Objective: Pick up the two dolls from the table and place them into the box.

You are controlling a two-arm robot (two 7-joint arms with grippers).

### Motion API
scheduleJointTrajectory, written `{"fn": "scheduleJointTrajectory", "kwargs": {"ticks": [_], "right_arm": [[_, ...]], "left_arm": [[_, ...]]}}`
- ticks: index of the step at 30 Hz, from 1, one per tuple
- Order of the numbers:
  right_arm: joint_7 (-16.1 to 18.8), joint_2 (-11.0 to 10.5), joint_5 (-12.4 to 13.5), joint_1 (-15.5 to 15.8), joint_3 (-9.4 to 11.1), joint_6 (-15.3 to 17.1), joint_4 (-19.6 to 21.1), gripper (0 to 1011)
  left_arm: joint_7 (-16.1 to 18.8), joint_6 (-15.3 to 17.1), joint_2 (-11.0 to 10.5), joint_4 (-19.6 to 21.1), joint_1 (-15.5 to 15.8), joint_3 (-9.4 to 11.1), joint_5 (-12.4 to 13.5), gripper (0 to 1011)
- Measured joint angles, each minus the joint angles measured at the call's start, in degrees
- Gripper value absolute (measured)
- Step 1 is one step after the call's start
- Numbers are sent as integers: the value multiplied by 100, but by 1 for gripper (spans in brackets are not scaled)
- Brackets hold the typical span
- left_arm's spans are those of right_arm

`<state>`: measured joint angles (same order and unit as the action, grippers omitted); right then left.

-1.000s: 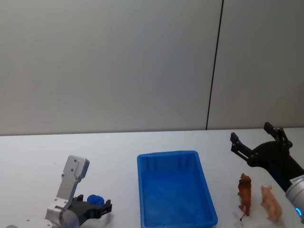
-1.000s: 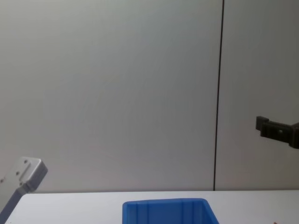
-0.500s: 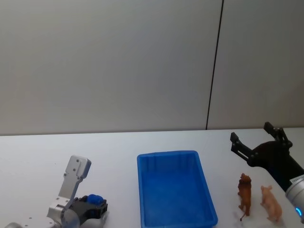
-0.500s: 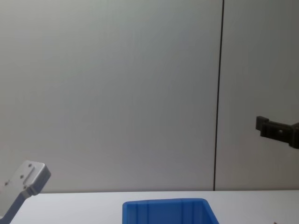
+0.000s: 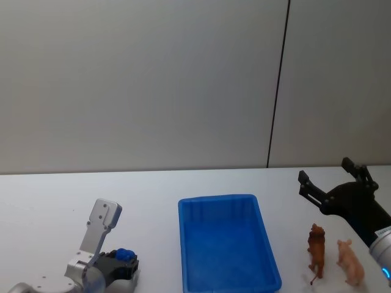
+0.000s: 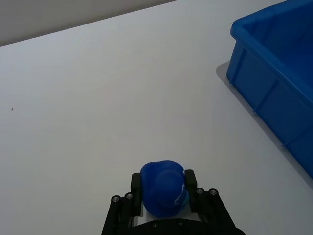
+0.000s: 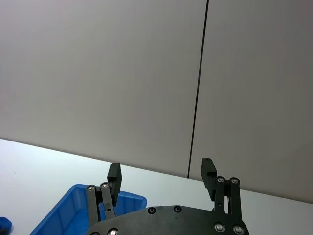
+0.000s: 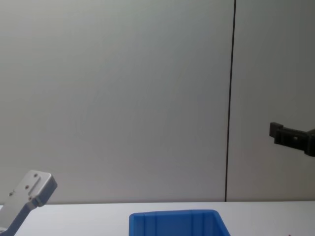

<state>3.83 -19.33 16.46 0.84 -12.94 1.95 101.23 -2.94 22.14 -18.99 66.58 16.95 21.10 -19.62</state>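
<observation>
- Blue doll (image 6: 163, 188): small rounded blue figure, clamped between the two black fingers of the left gripper (image 5: 124, 264), lower left of the head view.
- Left gripper is closed down to the doll's width, with a finger touching each side of it. Cannot tell if the doll touches the table (image 5: 49, 195) or sits just above it.
- In the left wrist view the doll is at bottom centre, with bare white tabletop around it and the box corner at upper right, well apart from the doll.
- Box (image 5: 181, 244): bright blue ribbed bin, bottom centre of the head view, nothing visible inside. Its rim also shows at the bottom centre of the chest view.
- Brown lion figure (image 5: 316, 244) stands upright at lower right of the head view, near the box's right wall and not touching it.
- Pink pig figure (image 5: 350, 259) stands upright just right of the lion, with a small gap between them.
- Right gripper (image 5: 324, 170): right edge of the head view, raised off the table above and behind the lion and pig. Its fingers are spread wide and it holds nothing.
</observation>
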Motion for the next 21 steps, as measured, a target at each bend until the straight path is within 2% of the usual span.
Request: {"fn": "scheduleJointTrajectory", "kwargs": {"ticks": [10, 21], "right_arm": [[0, 0, 0, 0, 0, 0, 0, 1001], [0, 0, 0, 0, 0, 0, 0, 1001]], "left_arm": [[51, -109, -44, 202, -57, -14, 156, 473], [53, -452, -162, 772, -181, -67, 402, 404]]}}
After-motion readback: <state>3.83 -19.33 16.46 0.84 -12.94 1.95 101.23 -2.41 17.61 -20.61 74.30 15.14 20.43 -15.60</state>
